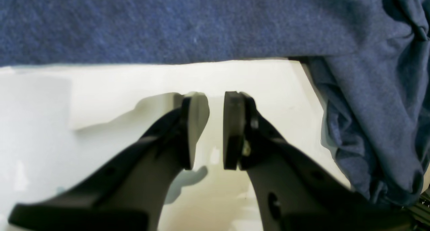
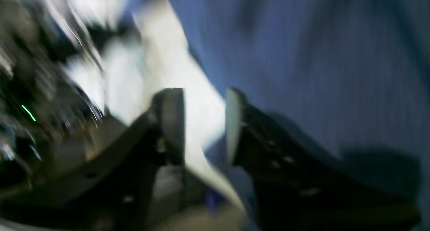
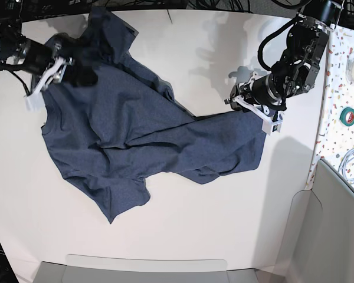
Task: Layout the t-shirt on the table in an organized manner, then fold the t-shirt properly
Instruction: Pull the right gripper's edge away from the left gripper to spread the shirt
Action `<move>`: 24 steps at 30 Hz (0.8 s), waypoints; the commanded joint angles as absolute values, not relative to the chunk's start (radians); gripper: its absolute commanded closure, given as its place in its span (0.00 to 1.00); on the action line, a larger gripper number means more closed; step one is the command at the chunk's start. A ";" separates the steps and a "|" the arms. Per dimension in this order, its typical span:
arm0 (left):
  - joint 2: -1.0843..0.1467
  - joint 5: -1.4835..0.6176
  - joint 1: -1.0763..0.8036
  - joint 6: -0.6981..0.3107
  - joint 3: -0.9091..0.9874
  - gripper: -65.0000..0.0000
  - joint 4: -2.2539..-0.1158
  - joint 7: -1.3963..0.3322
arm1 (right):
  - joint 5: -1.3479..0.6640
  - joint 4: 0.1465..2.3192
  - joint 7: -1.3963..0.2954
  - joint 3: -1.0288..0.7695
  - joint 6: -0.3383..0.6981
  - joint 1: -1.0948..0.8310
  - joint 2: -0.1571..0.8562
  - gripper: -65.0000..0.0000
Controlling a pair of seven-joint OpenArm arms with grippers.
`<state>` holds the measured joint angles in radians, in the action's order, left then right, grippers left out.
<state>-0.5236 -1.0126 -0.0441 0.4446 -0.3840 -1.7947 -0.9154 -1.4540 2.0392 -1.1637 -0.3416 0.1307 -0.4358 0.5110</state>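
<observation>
The dark navy t-shirt lies crumpled and spread across the white table, with no lettering showing. My left gripper sits at the shirt's right end. In the left wrist view it is open and empty over bare table, with the shirt's edge just ahead and bunched cloth to its right. My right gripper is at the shirt's upper left. In the blurred right wrist view it is open, with the jaws apart over the shirt's edge and the table.
A speckled surface at the far right holds a green tape roll and a coil of cable. Translucent grey panels stand along the front edge and at the right front. Cables run along the back edge.
</observation>
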 commanded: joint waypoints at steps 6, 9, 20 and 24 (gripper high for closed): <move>-0.533 -1.018 -0.030 0.441 -0.375 0.80 -1.810 -0.905 | -1.190 2.034 -1.067 -0.361 0.127 -0.325 0.364 1.00; -0.532 -1.018 -0.030 0.441 -0.380 0.80 -1.810 -0.905 | -0.986 2.020 -1.064 -0.323 0.064 -0.277 0.328 1.00; -0.532 -1.018 -0.036 0.441 -0.375 0.80 -1.810 -0.903 | -0.684 2.015 -0.943 -0.326 -0.021 -0.219 0.214 1.00; -0.532 -1.018 -0.036 0.441 -0.375 0.80 -1.810 -0.903 | -0.579 2.008 -0.944 -0.398 -0.024 -0.197 0.147 1.00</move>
<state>-0.5209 -1.0126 -0.0471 0.4446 -0.3840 -1.7947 -0.9131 -0.5747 1.9976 -0.9642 -0.3935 -0.0269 -0.2058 0.1360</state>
